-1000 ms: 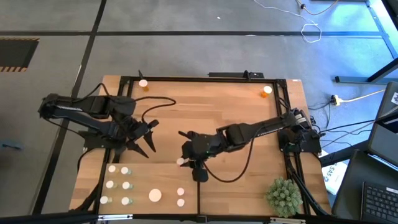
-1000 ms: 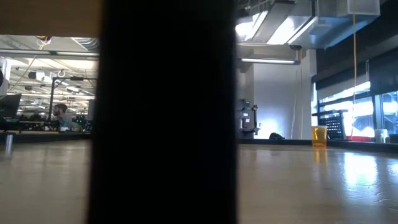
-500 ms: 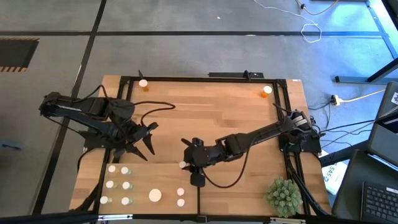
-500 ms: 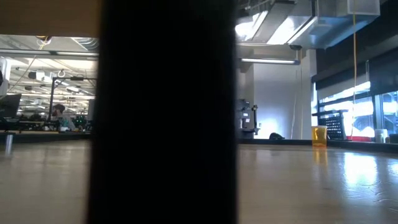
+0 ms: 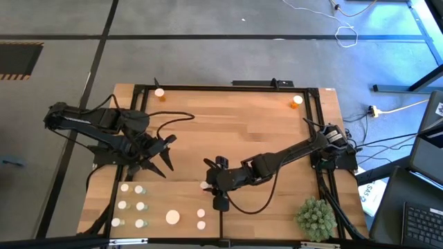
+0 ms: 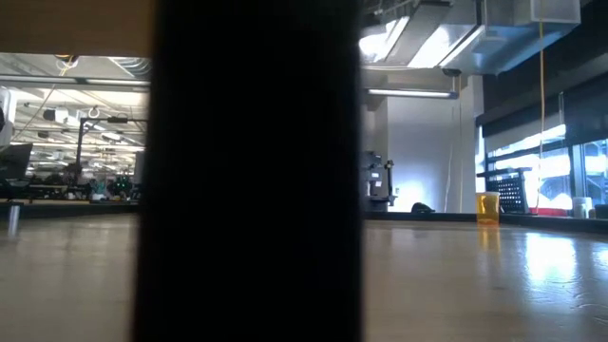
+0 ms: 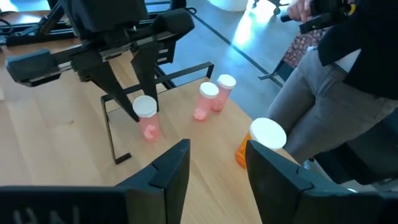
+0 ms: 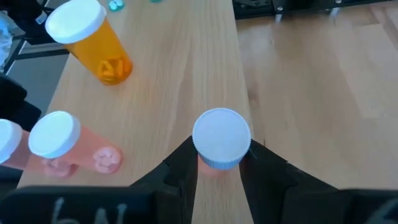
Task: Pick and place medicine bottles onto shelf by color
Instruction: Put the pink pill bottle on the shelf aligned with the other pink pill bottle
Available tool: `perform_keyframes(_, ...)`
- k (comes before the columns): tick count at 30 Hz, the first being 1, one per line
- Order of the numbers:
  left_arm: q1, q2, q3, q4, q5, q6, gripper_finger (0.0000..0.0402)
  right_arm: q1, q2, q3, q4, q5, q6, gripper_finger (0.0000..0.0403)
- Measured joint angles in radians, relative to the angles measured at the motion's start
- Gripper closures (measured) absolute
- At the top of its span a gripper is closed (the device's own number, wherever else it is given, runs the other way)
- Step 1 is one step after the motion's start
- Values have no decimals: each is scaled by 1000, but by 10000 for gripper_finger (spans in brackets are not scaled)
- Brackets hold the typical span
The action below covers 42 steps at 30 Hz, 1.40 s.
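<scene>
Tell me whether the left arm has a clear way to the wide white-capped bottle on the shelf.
Probably yes. The left hand hangs just behind the shelf, holding nothing, and the wide bottle stands apart from the smaller bottles, with open board around it.

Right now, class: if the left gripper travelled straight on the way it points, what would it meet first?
Judging by its wrist view, the left gripper aims between two bottles; a small pink bottle looks nearest to its line. The pink bottle held by the right gripper sits off to one side. Depth is uncertain.
</scene>
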State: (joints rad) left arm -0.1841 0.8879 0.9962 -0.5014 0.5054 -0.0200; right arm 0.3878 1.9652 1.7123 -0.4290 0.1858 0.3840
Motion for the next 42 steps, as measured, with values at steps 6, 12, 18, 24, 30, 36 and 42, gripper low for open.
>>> perform_keyframes(6, 0, 0, 0, 0, 0, 0, 253, 0, 0, 0, -6, -30, -3, 294)
perform_keyframes(12, 0, 0, 0, 2, -15, 0, 253, 0, 12, 1, 2, -49, -2, 294)
perform_keyframes(18, 0, 0, 0, 8, -17, 0, 253, 0, 15, 1, 10, -55, 1, 294)
perform_keyframes(24, 0, 0, 0, 15, -18, 0, 253, -1, 16, 2, 5, -77, 2, 294)
perform_keyframes(30, 0, 0, 0, 24, -18, -2, 253, -3, 16, 2, 0, -103, -5, 280)
perform_keyframes(36, 0, 0, 0, 24, -18, -3, 253, -3, 22, -2, -21, -105, -18, 239)
perform_keyframes(42, 0, 0, 0, 25, -18, -4, 253, -3, 21, -2, -12, -103, -25, 221)
